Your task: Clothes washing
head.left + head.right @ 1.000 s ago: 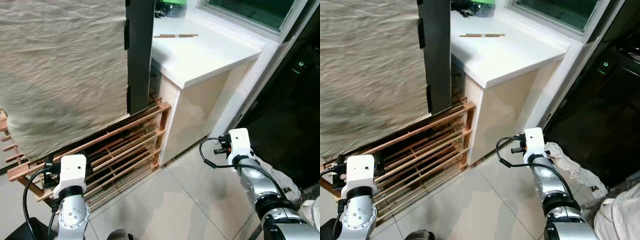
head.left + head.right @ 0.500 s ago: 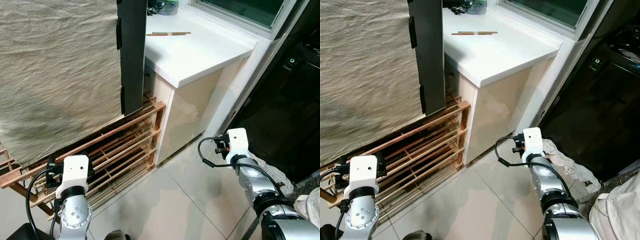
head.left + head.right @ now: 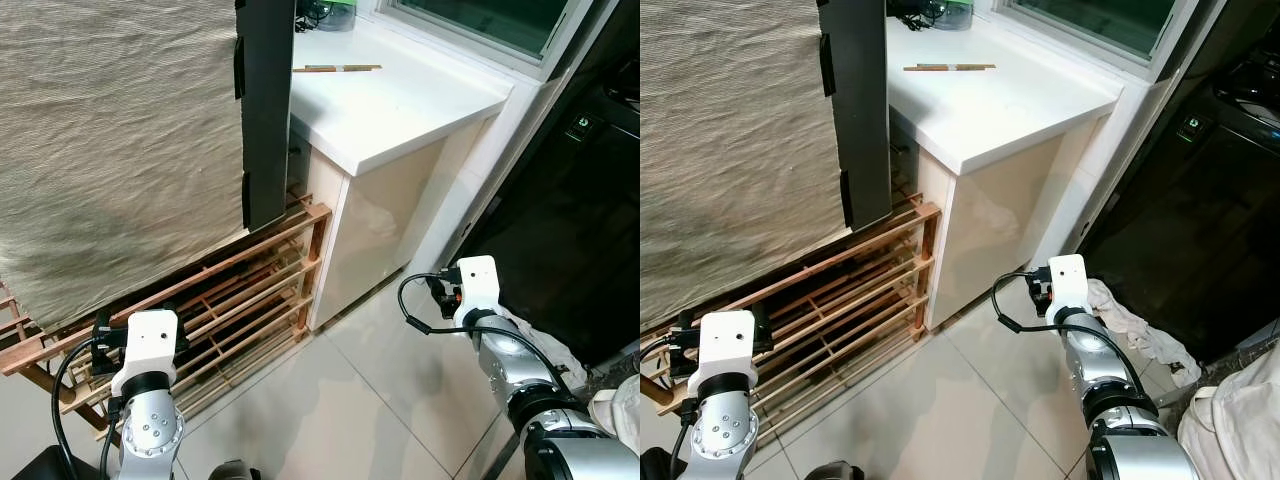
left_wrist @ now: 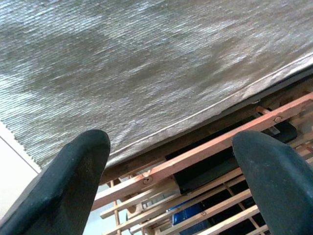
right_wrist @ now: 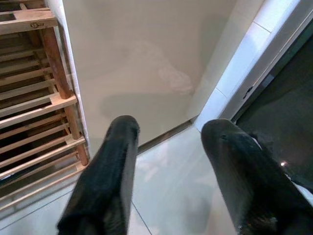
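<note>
A big beige cloth [image 3: 120, 150] hangs over a wooden rack [image 3: 240, 300]. Something blue [image 4: 188, 211] sits inside the rack. The left gripper [image 4: 171, 186] is wide open and holds nothing. The right gripper [image 5: 168, 176] is open and empty too, near the white cabinet [image 3: 390, 200]. A crumpled rag [image 3: 1130, 325] lies on the floor [image 3: 940, 400].

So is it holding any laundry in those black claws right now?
No, nothing is held. The left gripper is open before the wooden rack, and the right gripper is open above the floor tiles.

Sticks [image 3: 336, 69] on white counter [image 3: 400, 100]
</note>
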### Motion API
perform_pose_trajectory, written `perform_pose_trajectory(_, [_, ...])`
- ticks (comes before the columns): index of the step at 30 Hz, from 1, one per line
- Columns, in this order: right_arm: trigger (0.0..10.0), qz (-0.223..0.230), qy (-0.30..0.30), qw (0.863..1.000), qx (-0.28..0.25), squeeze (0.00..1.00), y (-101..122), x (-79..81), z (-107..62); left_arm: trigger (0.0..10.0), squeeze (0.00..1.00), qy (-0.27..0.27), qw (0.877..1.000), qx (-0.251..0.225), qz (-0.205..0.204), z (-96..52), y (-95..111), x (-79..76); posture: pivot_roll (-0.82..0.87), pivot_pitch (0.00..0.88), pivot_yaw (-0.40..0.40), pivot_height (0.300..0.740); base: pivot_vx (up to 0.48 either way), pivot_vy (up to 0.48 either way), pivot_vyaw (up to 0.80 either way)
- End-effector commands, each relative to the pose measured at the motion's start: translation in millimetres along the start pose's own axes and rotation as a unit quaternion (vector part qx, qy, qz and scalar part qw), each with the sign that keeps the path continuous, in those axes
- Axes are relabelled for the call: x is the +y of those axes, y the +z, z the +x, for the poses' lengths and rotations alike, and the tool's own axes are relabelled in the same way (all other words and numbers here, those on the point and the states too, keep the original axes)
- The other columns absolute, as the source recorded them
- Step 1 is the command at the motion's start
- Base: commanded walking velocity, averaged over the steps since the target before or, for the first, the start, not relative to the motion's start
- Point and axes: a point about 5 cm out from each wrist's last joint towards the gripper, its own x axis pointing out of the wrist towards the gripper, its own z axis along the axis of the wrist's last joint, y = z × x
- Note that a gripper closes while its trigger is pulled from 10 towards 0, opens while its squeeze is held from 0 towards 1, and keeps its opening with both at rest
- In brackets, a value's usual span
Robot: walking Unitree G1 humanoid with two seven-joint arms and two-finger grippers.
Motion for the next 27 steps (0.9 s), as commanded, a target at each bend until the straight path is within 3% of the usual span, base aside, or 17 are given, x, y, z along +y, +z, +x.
perform_pose_trajectory(1, [10.0,-0.007,-0.005,1.0,-0.005,1.0,5.4,-5.5,1.2,10.0,0.0,-0.002,1.0,-0.005,-0.001,0.2,1.3,-4.3,0.03,0.0,-0.114,0.74,0.0,0.0,0.0])
perform_pose_trajectory(15, [10.0,-0.002,-0.012,1.0,-0.016,1.0,12.4,-10.6,2.5,10.0,0.0,-0.003,1.0,-0.011,-0.006,5.6,5.0,-7.3,0.0,0.023,-0.113,0.74,0.0,0.0,0.0])
perform_pose_trajectory(19, [10.0,-0.027,-0.041,0.999,-0.001,1.0,10.0,-15.7,1.8,10.0,0.0,-0.006,1.0,-0.011,-0.006,6.4,4.6,-7.9,-0.01,0.034,-0.107,0.74,0.0,0.0,0.0])
perform_pose_trajectory(20, [10.0,-0.024,-0.039,0.999,0.002,0.28,9.1,-15.4,1.6,10.0,0.0,-0.007,1.0,-0.011,-0.005,6.5,4.5,-8.3,-0.01,0.034,-0.107,0.74,0.0,0.0,0.0])
perform_pose_trajectory(21, [10.0,-0.022,-0.036,0.999,0.001,0.0,8.8,-15.0,1.4,10.0,0.0,-0.007,1.0,-0.011,-0.005,6.6,4.4,-8.6,-0.01,0.034,-0.107,0.74,0.0,0.0,0.0])
perform_pose_trajectory(27, [10.0,-0.017,-0.045,0.999,-0.001,0.0,9.0,-17.3,0.9,10.0,0.0,-0.013,1.0,-0.013,-0.004,6.9,5.1,-11.5,-0.03,0.043,-0.096,0.74,0.0,0.0,0.0])
